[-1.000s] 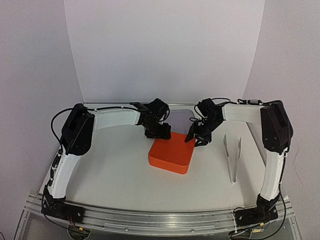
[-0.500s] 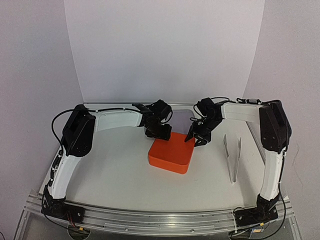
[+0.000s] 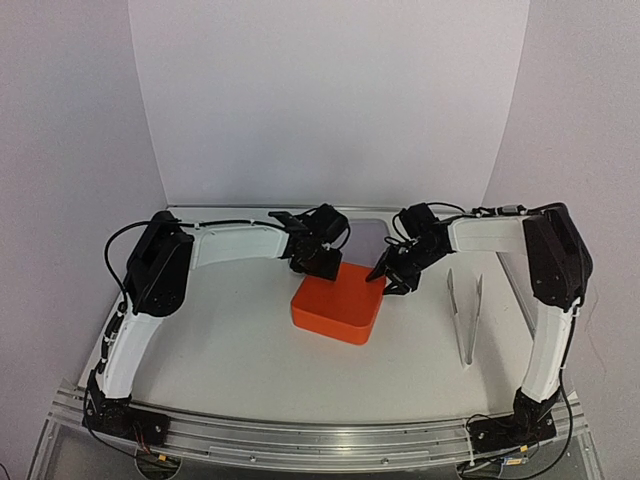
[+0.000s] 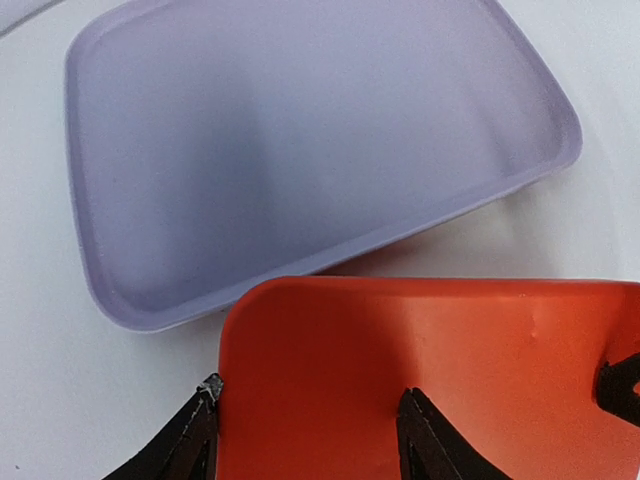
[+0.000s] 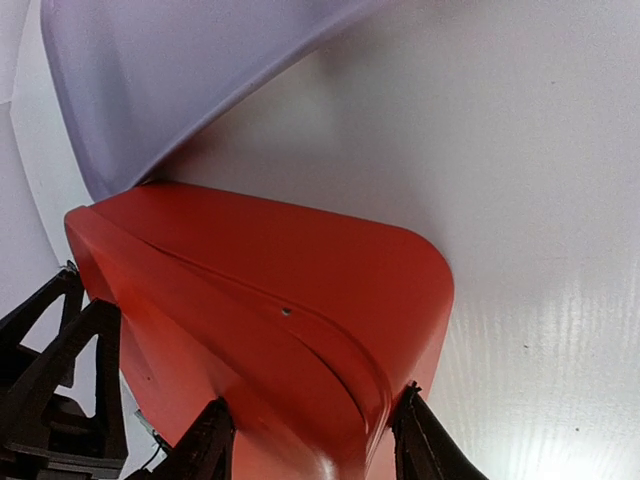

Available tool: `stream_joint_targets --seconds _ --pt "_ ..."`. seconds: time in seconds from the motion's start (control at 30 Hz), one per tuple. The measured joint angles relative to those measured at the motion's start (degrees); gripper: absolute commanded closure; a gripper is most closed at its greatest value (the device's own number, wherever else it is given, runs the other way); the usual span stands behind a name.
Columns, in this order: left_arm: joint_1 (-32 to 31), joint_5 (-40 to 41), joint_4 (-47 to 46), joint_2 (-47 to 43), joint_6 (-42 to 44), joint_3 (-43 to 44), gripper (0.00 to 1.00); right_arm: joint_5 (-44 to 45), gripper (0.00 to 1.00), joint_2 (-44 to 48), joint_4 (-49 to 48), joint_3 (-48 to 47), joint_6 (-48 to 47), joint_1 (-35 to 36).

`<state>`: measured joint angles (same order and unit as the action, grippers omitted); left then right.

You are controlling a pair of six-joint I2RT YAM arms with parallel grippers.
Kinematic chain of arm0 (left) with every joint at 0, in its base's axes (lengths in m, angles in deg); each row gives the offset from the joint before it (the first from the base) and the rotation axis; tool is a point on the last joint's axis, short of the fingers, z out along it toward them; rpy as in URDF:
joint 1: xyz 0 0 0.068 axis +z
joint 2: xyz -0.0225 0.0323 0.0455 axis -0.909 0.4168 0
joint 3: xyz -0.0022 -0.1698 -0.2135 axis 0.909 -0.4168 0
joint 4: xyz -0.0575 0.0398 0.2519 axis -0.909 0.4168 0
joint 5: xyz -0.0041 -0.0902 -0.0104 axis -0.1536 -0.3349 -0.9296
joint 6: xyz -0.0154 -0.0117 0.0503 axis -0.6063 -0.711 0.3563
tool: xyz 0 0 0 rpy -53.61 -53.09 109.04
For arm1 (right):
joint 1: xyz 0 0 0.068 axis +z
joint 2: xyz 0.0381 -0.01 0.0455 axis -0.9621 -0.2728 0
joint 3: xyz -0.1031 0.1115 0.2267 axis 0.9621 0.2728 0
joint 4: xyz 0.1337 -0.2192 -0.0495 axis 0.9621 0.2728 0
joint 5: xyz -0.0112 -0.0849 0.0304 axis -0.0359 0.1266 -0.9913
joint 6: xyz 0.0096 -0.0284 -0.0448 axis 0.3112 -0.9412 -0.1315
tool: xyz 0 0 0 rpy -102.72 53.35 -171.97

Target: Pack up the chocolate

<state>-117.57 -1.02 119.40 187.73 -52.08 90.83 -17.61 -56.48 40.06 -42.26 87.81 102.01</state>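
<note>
Broadly, open tabletop [image 3: 220,350] spreads in front and left of the orange box [image 3: 335,305]. A lavender tray [image 4: 300,150] sits just behind the box, and white tongs [image 3: 465,315] lie well to its right. The left claw [image 4: 310,430] and right claw [image 5: 315,440] straddle the box's far corners; whether they clamp it, I cannot tell. The chocolate is hidden, heading unknown.
</note>
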Motion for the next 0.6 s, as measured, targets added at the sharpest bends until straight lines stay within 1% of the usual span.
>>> stream_joint_targets --seconds 0.03,0.1,0.17,0.23,0.33,0.5,0.6 --pt "-0.1 1.47 -0.1 0.06 0.33 -0.13 0.56 -0.86 1.0 0.0 -2.31 0.93 1.28 0.0" --pt "-1.62 -1.61 -3.71 0.71 0.94 0.22 0.56 -4.3 1.0 -1.1 -10.55 3.18 3.66 0.65" --pt "-4.95 3.11 -4.59 1.38 0.65 0.64 0.55 -6.82 1.0 -2.2 -16.58 4.84 5.46 1.72" --pt "-5.62 4.92 -4.1 1.51 0.71 0.8 0.55 -7.95 1.0 -2.03 -19.73 6.49 6.29 1.68" --pt "-5.62 5.59 -2.45 1.91 0.54 1.87 0.54 -8.48 1.0 -2.01 -22.5 7.49 6.71 1.66" --pt "-5.62 6.17 -2.17 1.86 -0.61 1.82 0.51 -8.12 1.0 -1.52 -23.72 7.97 6.81 1.68" --pt "-5.62 6.14 -2.16 1.65 -1.6 1.87 0.44 -7.21 1.0 -0.47 -23.56 8.28 6.51 1.87"
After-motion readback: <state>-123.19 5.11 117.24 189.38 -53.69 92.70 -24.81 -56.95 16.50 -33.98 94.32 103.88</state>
